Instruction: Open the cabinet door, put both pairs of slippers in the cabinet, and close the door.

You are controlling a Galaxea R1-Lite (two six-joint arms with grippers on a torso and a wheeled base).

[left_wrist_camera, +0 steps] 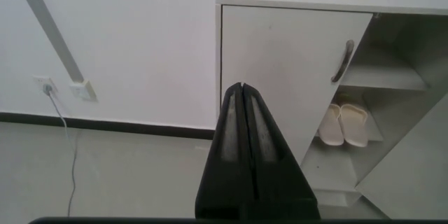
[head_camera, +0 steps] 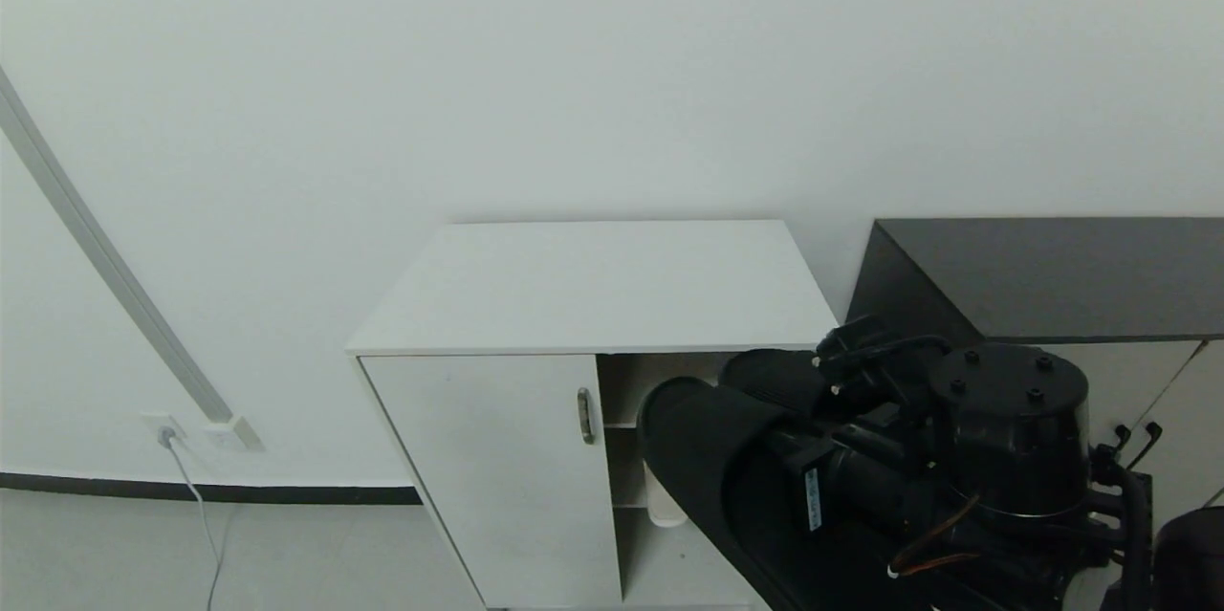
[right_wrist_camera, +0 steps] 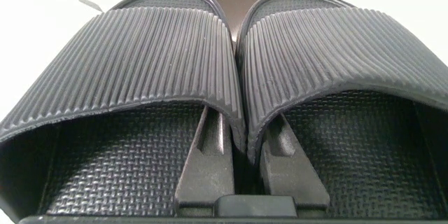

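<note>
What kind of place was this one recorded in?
Probably a home entryway, or a mock-up of one: a white shoe cabinet against a plain wall, white slippers inside it, and a wall socket low beside it.

Shelved white slippers [left_wrist_camera: 343, 124]; clamped black slippers [right_wrist_camera: 140, 63].

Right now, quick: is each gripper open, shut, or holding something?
Left gripper: shut, holding nothing.
Right gripper: shut on the black slippers, pinching the pair's inner sides together.

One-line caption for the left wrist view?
Shut left gripper faces the white cabinet, a pair of white slippers inside its open half.
</note>
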